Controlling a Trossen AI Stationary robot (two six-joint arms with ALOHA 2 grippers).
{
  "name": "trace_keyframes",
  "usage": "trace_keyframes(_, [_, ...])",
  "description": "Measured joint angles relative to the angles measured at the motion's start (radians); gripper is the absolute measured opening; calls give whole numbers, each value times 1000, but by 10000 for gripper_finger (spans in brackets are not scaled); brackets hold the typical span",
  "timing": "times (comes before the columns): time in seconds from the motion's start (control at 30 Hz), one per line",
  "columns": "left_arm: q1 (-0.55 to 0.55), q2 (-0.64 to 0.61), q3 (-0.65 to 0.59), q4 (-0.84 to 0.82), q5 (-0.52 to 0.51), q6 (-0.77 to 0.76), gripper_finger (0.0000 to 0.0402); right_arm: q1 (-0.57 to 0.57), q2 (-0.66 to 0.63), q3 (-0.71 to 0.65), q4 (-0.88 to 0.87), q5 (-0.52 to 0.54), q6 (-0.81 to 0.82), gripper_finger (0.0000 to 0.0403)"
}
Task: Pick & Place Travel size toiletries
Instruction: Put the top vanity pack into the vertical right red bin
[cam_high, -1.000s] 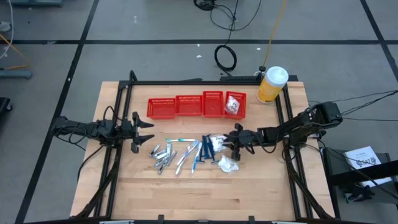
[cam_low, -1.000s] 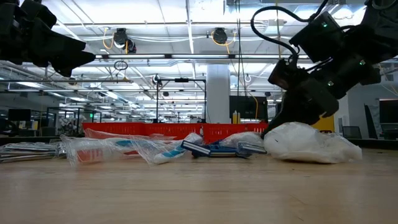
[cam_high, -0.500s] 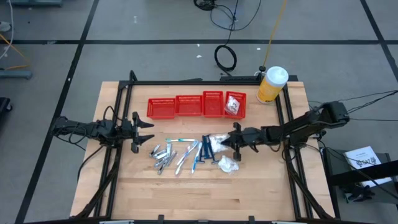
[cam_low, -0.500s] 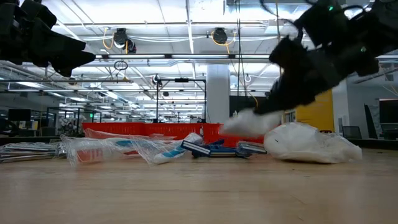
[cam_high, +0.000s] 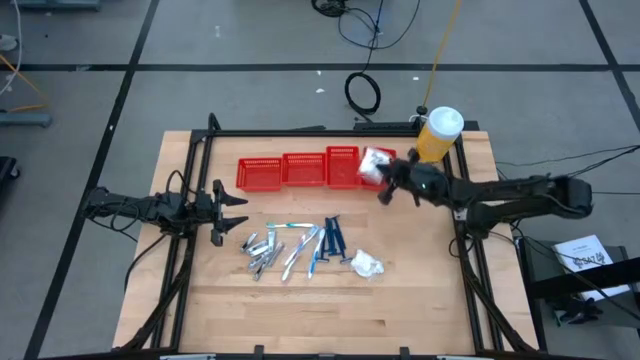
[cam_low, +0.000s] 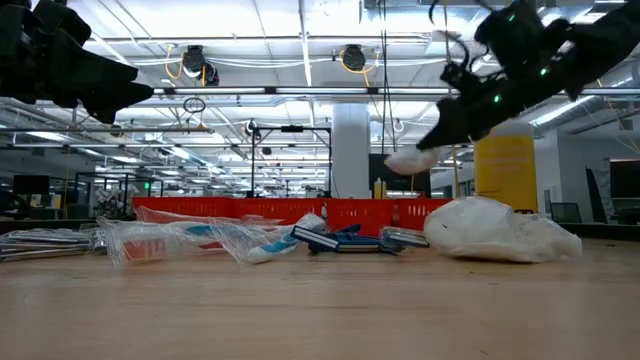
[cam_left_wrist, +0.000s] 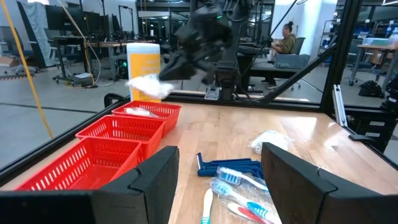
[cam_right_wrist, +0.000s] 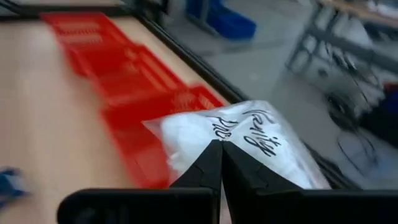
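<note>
Right gripper (cam_high: 385, 178) clamped on a white clear-wrapped packet (cam_high: 372, 163), fingers pinched together on its edge; black lettering shows on the wrap in the right wrist view (cam_right_wrist: 249, 140). Packet held in the air over the rightmost of four red baskets (cam_high: 315, 170), which stand in a row along the table's (cam_high: 420, 300) far side. From table height the packet (cam_low: 408, 158) hangs well above the basket row, with the right arm reaching in from the right. Another packet already lies in that rightmost basket, seen through the left wrist camera (cam_left_wrist: 142, 111).

Left gripper (cam_high: 232, 213) waits at the table's left side, above the wood, fingers (cam_left_wrist: 155, 180) spread apart and holding nothing.

Rest of the toiletries lie mid-table: silvery nail clippers to the left of the heap, white-teal sticks (cam_high: 298, 245) beside them, dark-blue sticks (cam_high: 333, 238) just right of those, and one more packet (cam_high: 365, 265) at the heap's right end, flat on the wood. In the low view this packet (cam_low: 500, 230) sits nearest the camera on the right.

Yellow bottle (cam_high: 437, 135) with white cap stands at the far right corner, just beyond the right gripper.
</note>
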Motion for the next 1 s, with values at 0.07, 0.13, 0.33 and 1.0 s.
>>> trace_keyframes(0.07, [0, 0, 0, 0, 0, 0, 225, -69, 40, 0, -13, -60, 16, 0])
trace_keyframes(0.13, [0, 0, 0, 0, 0, 0, 225, -122, 82, 0, -11, -119, 31, 0])
trace_keyframes(0.33, [0, 0, 0, 0, 0, 0, 225, -185, 204, 0, -12, -174, 59, 0])
trace_keyframes(1.0, [0, 0, 0, 0, 0, 0, 225, -126, 64, 0, -16, -174, 83, 58])
